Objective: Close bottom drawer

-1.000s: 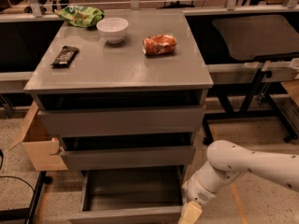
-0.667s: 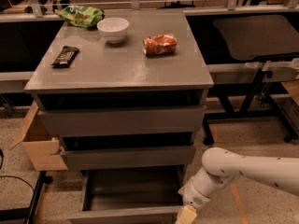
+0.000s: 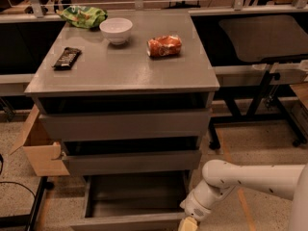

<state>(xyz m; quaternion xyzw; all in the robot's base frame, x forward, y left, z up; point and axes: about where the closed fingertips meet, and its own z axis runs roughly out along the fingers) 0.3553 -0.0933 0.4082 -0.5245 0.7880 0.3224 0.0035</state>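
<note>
The bottom drawer (image 3: 134,201) of the grey cabinet is pulled far out, an empty shallow tray with a thin front panel (image 3: 130,221) near the lower edge of the view. The middle drawer (image 3: 130,161) and top drawer (image 3: 125,124) stand slightly out above it. My white arm (image 3: 240,179) comes in from the right. My gripper (image 3: 188,224) is at the right end of the bottom drawer's front panel, cut off by the lower edge of the view.
On the cabinet top (image 3: 120,69) lie a white bowl (image 3: 116,30), an orange can (image 3: 164,45), a dark bar (image 3: 66,57) and a green bag (image 3: 83,16). An open cardboard box (image 3: 41,150) stands at the left. Table legs (image 3: 257,97) stand at the right.
My arm and gripper have shifted a little to the left, closer to the right end of the bottom drawer's front. The drawer looks unmoved.
</note>
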